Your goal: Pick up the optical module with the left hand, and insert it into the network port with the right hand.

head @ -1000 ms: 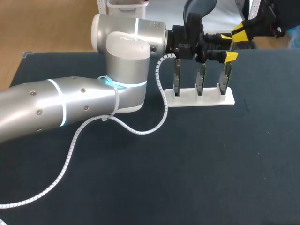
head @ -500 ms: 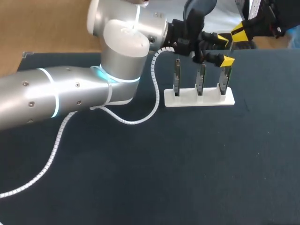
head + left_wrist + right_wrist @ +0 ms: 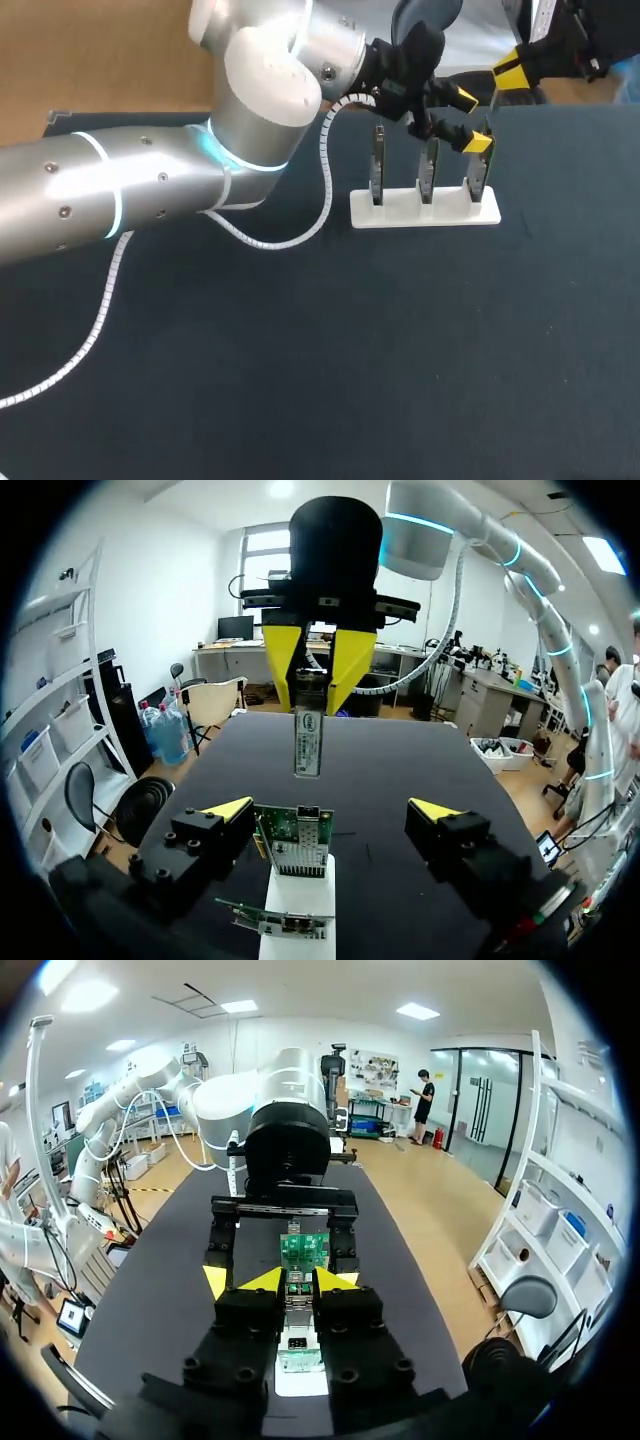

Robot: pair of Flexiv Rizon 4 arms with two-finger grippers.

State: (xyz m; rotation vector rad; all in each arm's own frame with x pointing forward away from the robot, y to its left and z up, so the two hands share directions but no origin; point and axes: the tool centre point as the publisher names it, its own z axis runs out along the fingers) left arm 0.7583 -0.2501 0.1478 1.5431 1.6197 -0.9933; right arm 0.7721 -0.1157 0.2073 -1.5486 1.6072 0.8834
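Yellow-tipped right gripper [image 3: 314,706] clamps optical module [image 3: 307,745] above the network card [image 3: 297,848], left gripper [image 3: 331,808] open astride it; insertion step, needs straight drop into its port [image 3: 306,816].

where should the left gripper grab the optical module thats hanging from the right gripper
Take the bare lower half of the optical module, below the right gripper clamping its top end. It hangs upright, broad face toward the left gripper, which is open, so a straight approach from that side, closing on the two narrow edges, looks best.
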